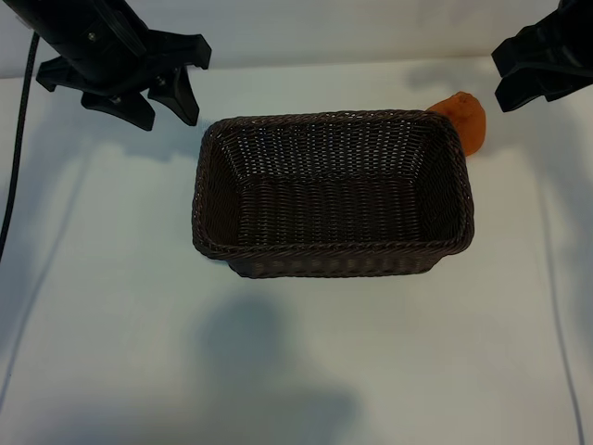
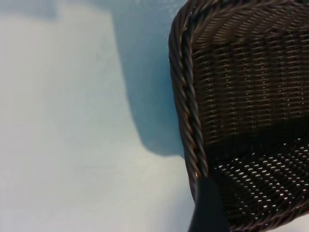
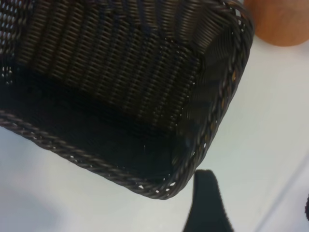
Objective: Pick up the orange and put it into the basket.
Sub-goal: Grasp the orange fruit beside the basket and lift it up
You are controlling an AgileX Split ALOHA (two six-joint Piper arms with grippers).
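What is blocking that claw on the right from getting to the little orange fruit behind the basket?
Nothing visible. The orange sits on the table against the outside of the basket at its far right corner. The right gripper, open, hangs just beside and above it, with only bare table between. To go in, the fruit must be lifted over the braided rim.

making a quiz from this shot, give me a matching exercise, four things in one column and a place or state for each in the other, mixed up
Things:
1. orange
2. basket
3. left tool
4. right tool

Places or states:
A. mid-table, nothing inside
B. open, above the table off the basket's far left corner
C. on the table against the basket's far right corner
D. open, above the table just right of the orange

Pairs: 1-C, 2-A, 3-B, 4-D
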